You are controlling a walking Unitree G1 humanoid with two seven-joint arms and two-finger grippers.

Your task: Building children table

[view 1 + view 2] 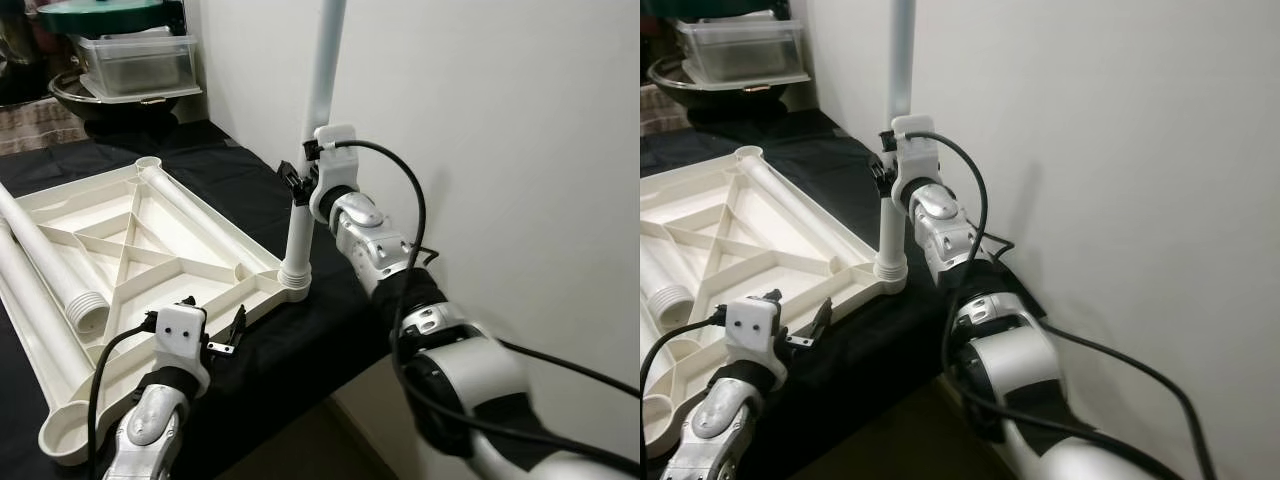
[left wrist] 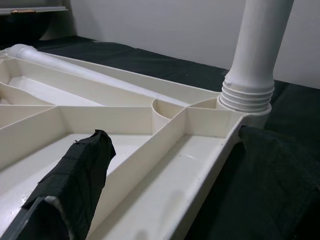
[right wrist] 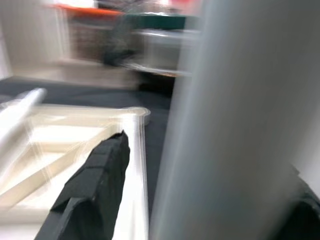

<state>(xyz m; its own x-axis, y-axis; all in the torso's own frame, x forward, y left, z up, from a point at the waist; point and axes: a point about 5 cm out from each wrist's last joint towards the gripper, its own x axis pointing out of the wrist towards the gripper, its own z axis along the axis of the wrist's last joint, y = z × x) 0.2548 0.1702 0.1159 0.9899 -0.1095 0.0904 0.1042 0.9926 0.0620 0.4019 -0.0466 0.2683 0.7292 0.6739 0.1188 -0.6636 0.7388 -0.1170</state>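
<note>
The cream table top (image 1: 200, 255) lies upside down on a black cloth. One white leg (image 1: 322, 70) stands upright in its near right corner socket (image 1: 295, 280). My right gripper (image 1: 305, 185) sits around this leg at mid height, open. In the blurred right wrist view one finger (image 3: 95, 185) stands a little apart from the leg (image 3: 225, 125). My left gripper (image 1: 215, 318) is open at the near rim. One of its fingers (image 2: 75, 175) is over the inside of the top, the other is outside the rim. Loose legs (image 1: 45, 265) lie on the top at the left.
A white wall (image 1: 500, 120) rises close on the right, just behind the upright leg. A clear plastic box (image 1: 135, 60) on a dark bowl stands at the back left. The black cloth's edge (image 1: 330, 380) drops off at the front right.
</note>
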